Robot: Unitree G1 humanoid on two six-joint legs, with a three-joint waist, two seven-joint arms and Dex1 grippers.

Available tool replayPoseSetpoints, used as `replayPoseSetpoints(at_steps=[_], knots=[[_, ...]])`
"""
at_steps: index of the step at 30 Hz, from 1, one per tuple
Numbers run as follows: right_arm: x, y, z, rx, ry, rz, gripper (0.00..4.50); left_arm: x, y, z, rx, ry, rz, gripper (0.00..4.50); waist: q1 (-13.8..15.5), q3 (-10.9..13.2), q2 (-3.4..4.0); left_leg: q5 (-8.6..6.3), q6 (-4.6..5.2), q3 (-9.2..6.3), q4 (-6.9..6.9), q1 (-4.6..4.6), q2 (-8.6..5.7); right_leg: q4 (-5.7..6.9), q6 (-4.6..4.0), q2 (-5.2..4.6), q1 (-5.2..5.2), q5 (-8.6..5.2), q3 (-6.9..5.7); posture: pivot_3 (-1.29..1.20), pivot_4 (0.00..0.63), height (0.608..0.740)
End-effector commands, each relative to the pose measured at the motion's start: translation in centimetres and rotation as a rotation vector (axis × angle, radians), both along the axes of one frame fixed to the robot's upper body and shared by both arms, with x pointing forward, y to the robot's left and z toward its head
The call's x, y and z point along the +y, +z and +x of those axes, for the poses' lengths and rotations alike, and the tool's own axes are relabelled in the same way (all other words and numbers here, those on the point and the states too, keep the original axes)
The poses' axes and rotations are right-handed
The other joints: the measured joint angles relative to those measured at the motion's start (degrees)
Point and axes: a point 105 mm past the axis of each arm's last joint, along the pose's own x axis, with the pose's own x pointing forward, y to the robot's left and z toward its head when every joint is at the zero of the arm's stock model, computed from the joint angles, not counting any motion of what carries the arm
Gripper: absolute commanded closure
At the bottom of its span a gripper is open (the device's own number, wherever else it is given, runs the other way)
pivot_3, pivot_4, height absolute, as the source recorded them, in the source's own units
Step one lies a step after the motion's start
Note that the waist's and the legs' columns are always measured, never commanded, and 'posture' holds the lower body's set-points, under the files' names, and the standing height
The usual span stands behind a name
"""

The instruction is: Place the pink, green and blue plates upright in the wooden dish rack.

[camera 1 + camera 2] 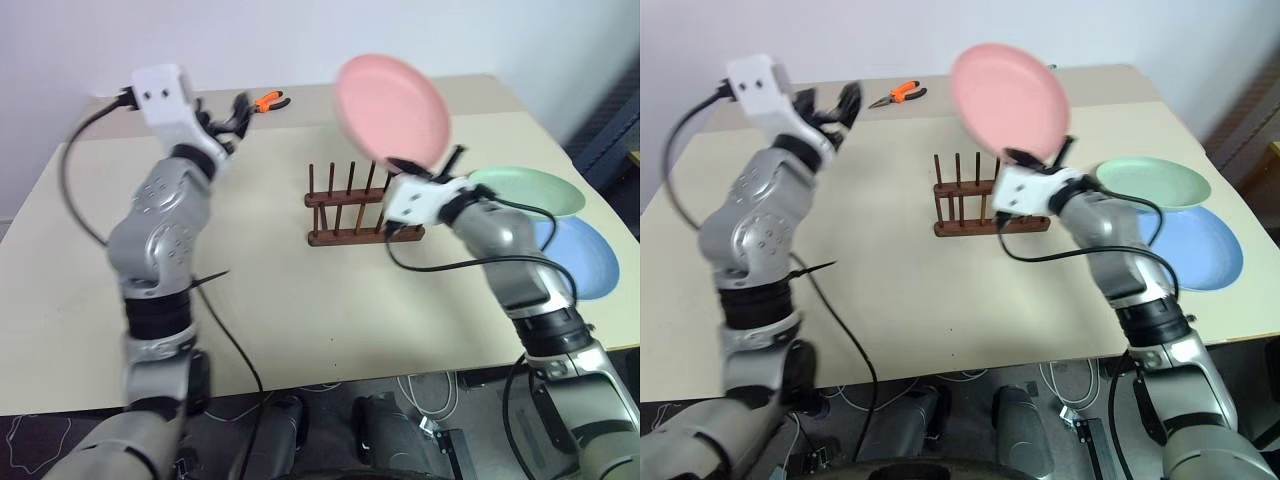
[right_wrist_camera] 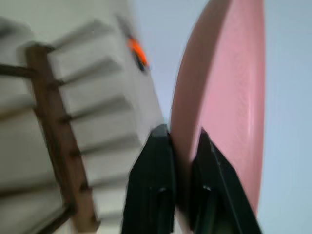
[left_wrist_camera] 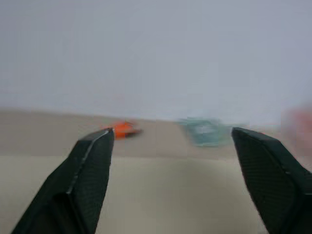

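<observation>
Right wrist view shows the right gripper point(image 2: 183, 139) pinching the pink plate point(image 2: 229, 92) by its rim, held upright above the rack point(image 1: 362, 208), at the rack's 1 o'clock. Left gripper point(image 3: 170, 141) hangs spread wide and empty near pliers point(image 1: 268, 101). Green plate point(image 1: 535, 188) overlaps blue plate point(image 1: 585, 255), at the rack's 3 o'clock.

Beige table point(image 1: 300, 320) against a plain pale wall point(image 1: 300, 40).
</observation>
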Motion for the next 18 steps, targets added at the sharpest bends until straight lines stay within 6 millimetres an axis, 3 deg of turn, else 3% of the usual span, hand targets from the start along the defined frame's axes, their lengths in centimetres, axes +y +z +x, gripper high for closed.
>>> replayPoseSetpoints(at_steps=[1, 4, 7, 12, 18], knots=[[-1.0, 4.4, -2.4, 0.028, 0.131, 0.407, 4.50, -2.0, -1.9, -1.2, -0.041, -0.169, 0.222, 0.47, 0.12, 0.01, 0.01, 0.00, 0.01, 0.00, -0.01, 0.00, 0.01, -0.01, 0.00, -0.01, 0.00, 0.00, 0.01, 0.00, 0.150, 0.729], [-1.3, 4.9, -3.7, 0.185, 0.264, 0.725, 4.50, -3.6, -4.9, -3.1, 0.003, -0.370, 0.282, 0.47, 0.33, 0.01, 0.02, -0.25, 0.40, -0.05, 0.00, -0.01, 0.02, -0.04, -0.02, -0.04, 0.02, 0.01, 0.03, 0.00, 0.150, 0.729], [-0.7, 4.8, -4.8, 0.293, 0.353, 0.861, 4.50, -5.4, -6.7, -5.1, 0.044, -0.547, 0.296, 0.47, 0.46, 0.02, 0.03, -0.30, 0.38, -0.07, 0.02, -0.02, 0.04, -0.04, -0.06, -0.06, 0.02, 0.01, 0.02, 0.00, 0.150, 0.729], [-0.2, 3.9, -5.0, 0.389, 0.365, 0.972, 4.50, -8.2, -8.6, -8.0, 0.101, -0.758, 0.303, 0.47, 0.41, 0.04, 0.07, -0.34, 0.34, -0.07, 0.00, -0.03, 0.04, -0.06, -0.22, -0.11, 0.01, -0.08, 0.01, 0.00, 0.150, 0.729], [-0.7, 3.0, -4.5, 0.422, 0.326, 1.037, 4.50, -9.9, -9.0, -9.4, 0.112, -0.841, 0.286, 0.47, 0.42, 0.04, 0.12, -0.28, 0.44, -0.06, -0.01, -0.04, 0.04, -0.07, -0.21, -0.11, 0.00, -0.09, 0.01, 0.00, 0.150, 0.729]])
